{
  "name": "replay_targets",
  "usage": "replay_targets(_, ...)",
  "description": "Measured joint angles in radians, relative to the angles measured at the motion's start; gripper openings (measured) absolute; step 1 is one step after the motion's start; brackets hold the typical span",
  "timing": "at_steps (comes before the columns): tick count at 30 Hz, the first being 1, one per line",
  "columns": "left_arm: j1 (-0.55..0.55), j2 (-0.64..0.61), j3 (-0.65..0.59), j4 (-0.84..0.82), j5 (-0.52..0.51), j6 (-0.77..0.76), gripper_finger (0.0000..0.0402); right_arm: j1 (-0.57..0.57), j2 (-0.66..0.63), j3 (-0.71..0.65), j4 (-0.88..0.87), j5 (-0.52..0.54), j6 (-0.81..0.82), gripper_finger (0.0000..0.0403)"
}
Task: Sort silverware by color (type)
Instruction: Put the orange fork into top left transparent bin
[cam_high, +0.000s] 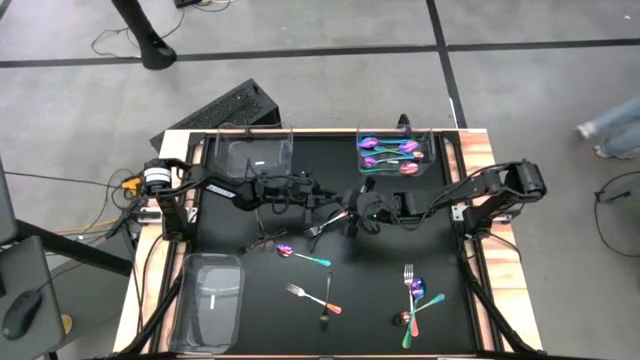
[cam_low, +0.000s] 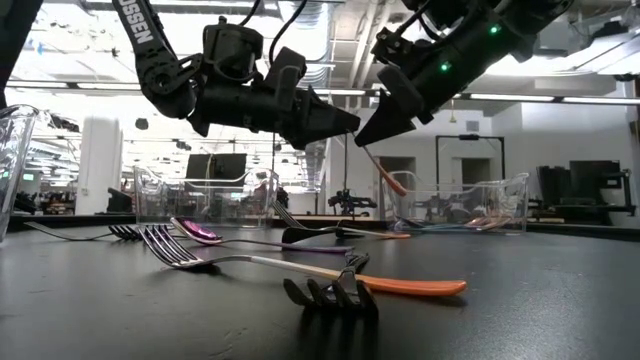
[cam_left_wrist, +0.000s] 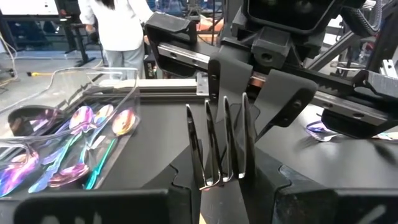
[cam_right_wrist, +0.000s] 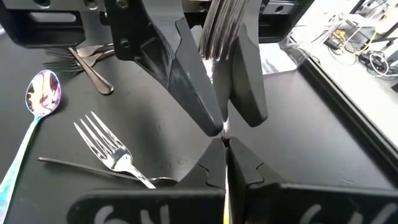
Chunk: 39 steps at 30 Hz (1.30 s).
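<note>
The black tabletop (cam_high: 240, 320) is seen carrying three clear trays: one at its far edge (cam_high: 257, 152), one far right (cam_high: 432, 150) filled with iridescent spoons (cam_high: 390, 152), and one near left (cam_high: 208, 300). Above the middle, both arms are met tip to tip. A fork (cam_left_wrist: 222, 146) is held upright between them: its handle is clenched in the right claw (cam_high: 352, 212), while its tines are flanked by the left claw (cam_high: 333, 199), whose fingers (cam_right_wrist: 186, 81) are drawn in around it; whether they already grip cannot be told. Loose forks and spoons (cam_high: 412, 300) are scattered across the near half, some iridescent, some orange-handled, some dark
</note>
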Motion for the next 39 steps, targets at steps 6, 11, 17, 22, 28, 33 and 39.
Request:
replay_targets(6,0.000,0.000,0.000,0.000,-0.013,0.000,0.0065,0.000,0.000,0.000,0.000,0.000,0.029,0.0031)
replay_targets(11,0.003,0.000,0.000,0.000,-0.027,0.001,0.0065,-0.001,0.000,0.000,0.001,0.004,0.029,0.0038)
replay_targets(17,0.021,-0.009,0.000,-0.017,-0.034,0.001,0.0065,-0.001,0.000,0.000,-0.002,0.036,0.075,0.0041)
replay_targets(22,0.055,-0.083,-0.001,-0.138,-0.147,0.035,0.0065,0.016,-0.009,0.000,-0.012,0.165,0.099,0.0063)
replay_targets(28,0.124,-0.246,-0.001,-0.350,-0.398,0.066,0.0065,0.024,-0.012,0.001,-0.014,0.290,0.099,0.0096)
replay_targets(33,0.228,-0.406,-0.001,-0.536,-0.528,-0.010,0.0081,0.011,-0.011,0.001,-0.057,0.290,0.109,0.0113)
replay_targets(39,0.371,-0.504,-0.041,-0.615,-0.506,-0.195,0.0062,-0.009,-0.011,0.001,-0.111,0.290,0.176,0.0123)
